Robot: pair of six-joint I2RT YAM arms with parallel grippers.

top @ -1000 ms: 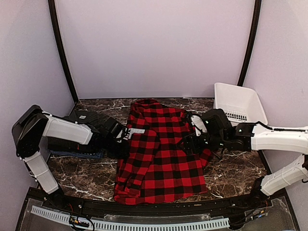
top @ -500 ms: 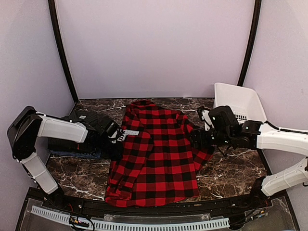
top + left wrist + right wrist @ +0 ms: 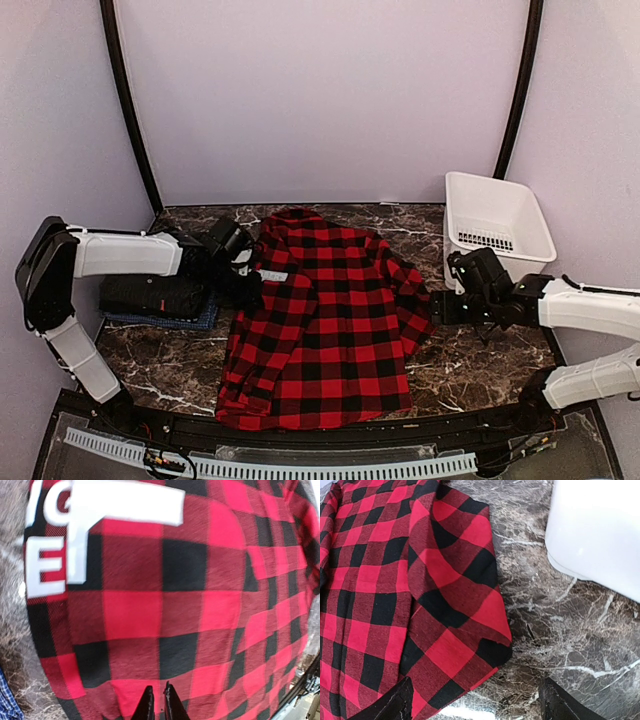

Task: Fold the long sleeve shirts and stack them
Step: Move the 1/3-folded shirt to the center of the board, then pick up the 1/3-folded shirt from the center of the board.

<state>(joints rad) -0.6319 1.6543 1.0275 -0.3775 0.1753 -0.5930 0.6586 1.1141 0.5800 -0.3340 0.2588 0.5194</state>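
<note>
Now | step: checked shirt point(image 3: 320, 320) spread flat on counter point(image 3: 480, 365), left side already folded in | left tool point(image 3: 156, 705) near-closed over its left side, nothing pinched | right tool point(image 3: 477, 706) wide, empty, beside its right edge | next: probably grip a side and fold inward.

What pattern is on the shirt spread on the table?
The shirt is red-and-black checked, best seen in the top view.
</note>
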